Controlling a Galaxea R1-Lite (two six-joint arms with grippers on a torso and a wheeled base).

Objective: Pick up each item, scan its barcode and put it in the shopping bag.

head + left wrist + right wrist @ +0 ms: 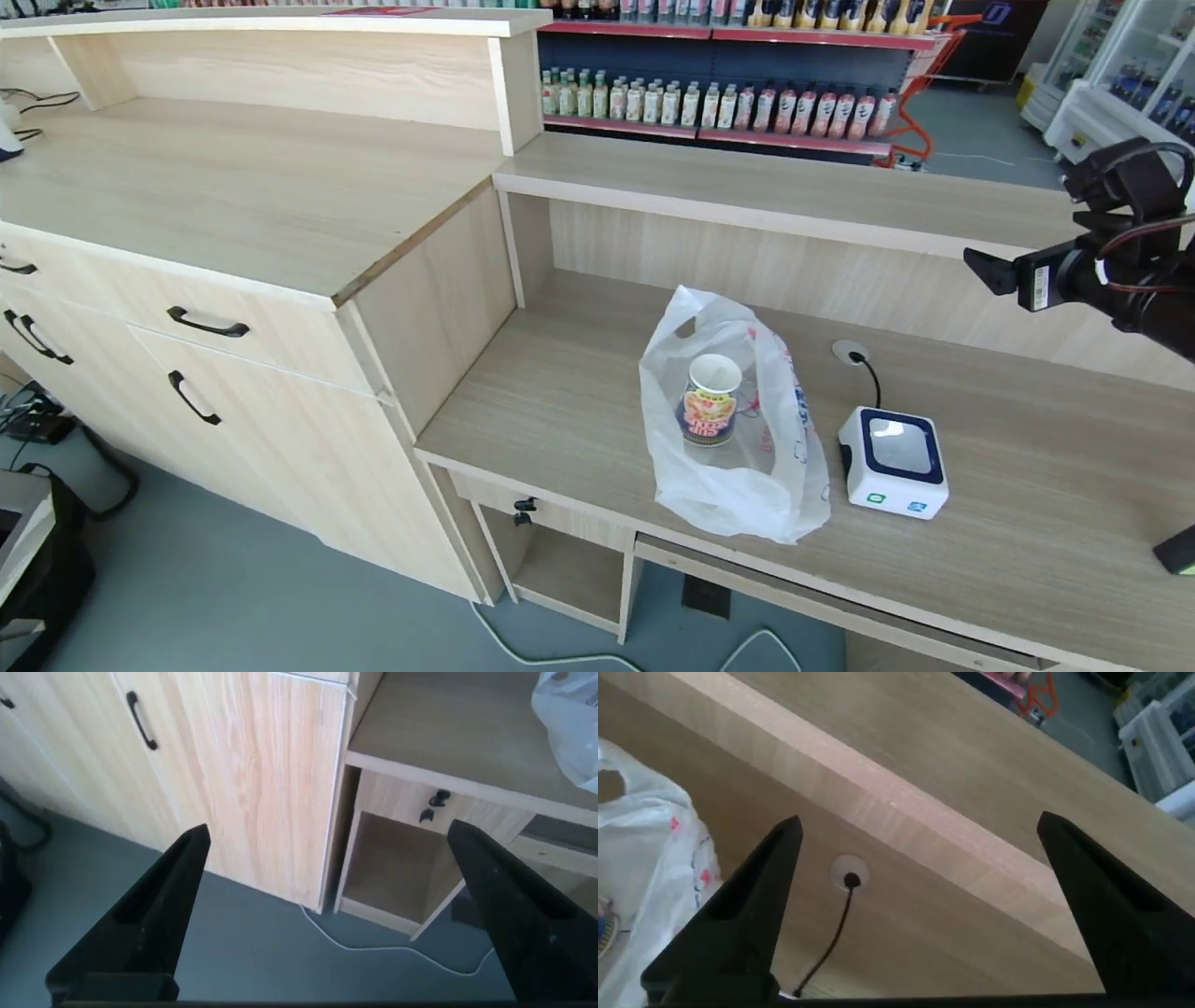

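Claws: right gripper (920, 831) is spread wide, with nothing between its fingers and touching nothing. It hangs above the back of the counter (1027, 485), to the right of the cable hole (850, 875) and over the raised ledge behind it. In the head view this arm sits at the right edge, upper half of the frame. Left gripper (327, 831) is spread just as wide and also empty. It hangs over the grey floor in front of the cabinet (271, 775) and the open cubby under the counter.

Cup (711, 401): inside the bag (738, 495), at frame centre in the head view. It is upright, long axis vertical, white top up, printed side toward the camera. The bag stands on the counter with its mouth open upward.

Scanner (893, 462): just right of the bag, window facing up. Its cable runs back to the hole.
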